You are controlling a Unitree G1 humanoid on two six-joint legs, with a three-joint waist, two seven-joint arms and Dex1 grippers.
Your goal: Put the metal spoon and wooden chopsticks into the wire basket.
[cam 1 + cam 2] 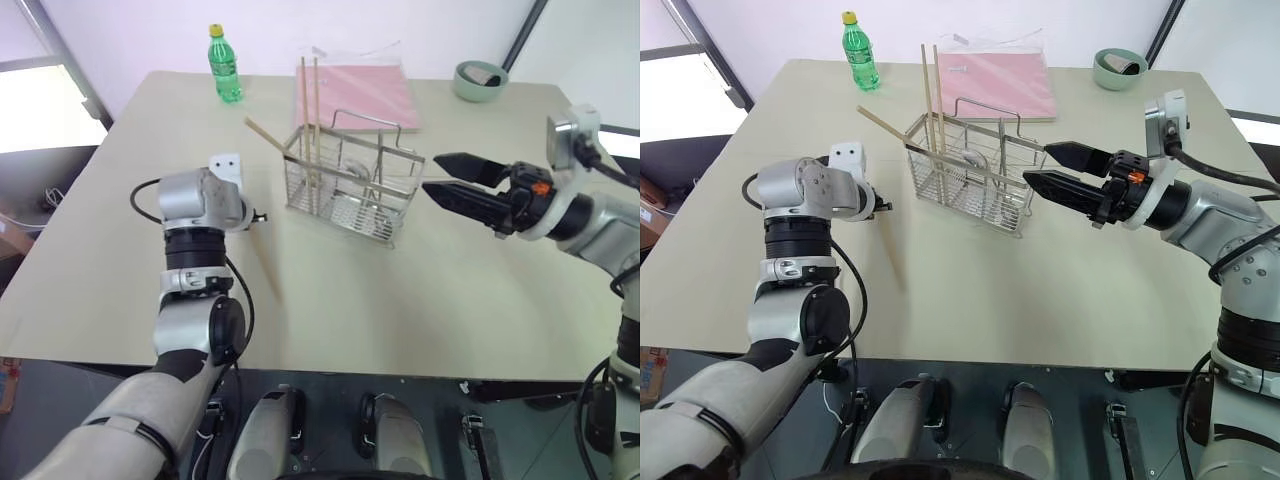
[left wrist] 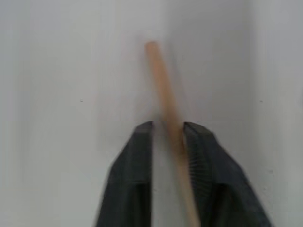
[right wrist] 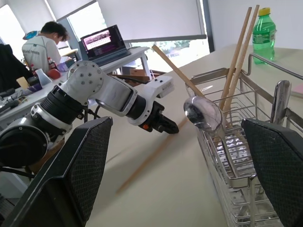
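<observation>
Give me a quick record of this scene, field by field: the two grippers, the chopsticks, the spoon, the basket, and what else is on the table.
left gripper: closing on a chopstick lying on the table
right gripper: open, holding nothing, beside the wire basket
chopsticks in basket: two upright, one leaning over the rim
metal spoon: already in the basket, bowl up
other items: green bottle, pink folder, green bowl
left to do: chopstick on the table not yet in the basket
</observation>
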